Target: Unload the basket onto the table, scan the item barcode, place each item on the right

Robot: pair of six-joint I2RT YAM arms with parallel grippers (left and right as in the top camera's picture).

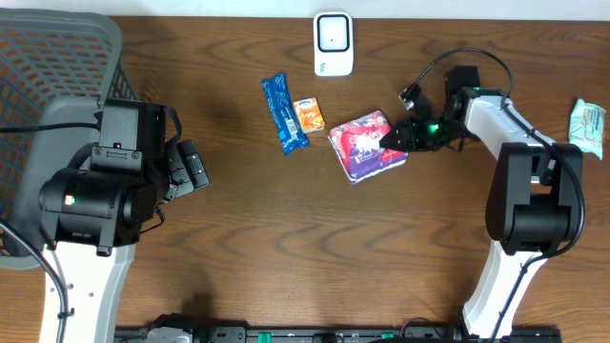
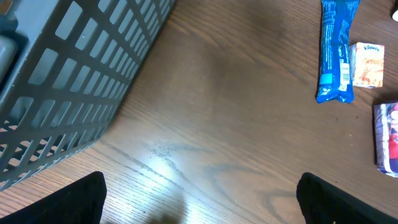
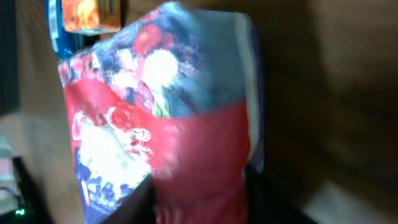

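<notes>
A red and blue floral pack (image 1: 367, 145) lies at the table's middle right, and in the right wrist view the floral pack (image 3: 168, 112) fills the left and middle of the frame. My right gripper (image 1: 396, 138) is at its right edge, and the two dark fingers are still closing on the pack's red end. The white scanner (image 1: 333, 43) stands at the back centre. My left gripper (image 1: 191, 170) hangs open over bare wood at the left, with its black fingertips (image 2: 81, 199) wide apart and nothing between them.
A blue packet (image 1: 285, 114) and a small orange box (image 1: 309, 114) lie left of the floral pack. A grey mesh basket (image 1: 57, 57) fills the back left corner. A pale green pack (image 1: 587, 127) lies at the right edge.
</notes>
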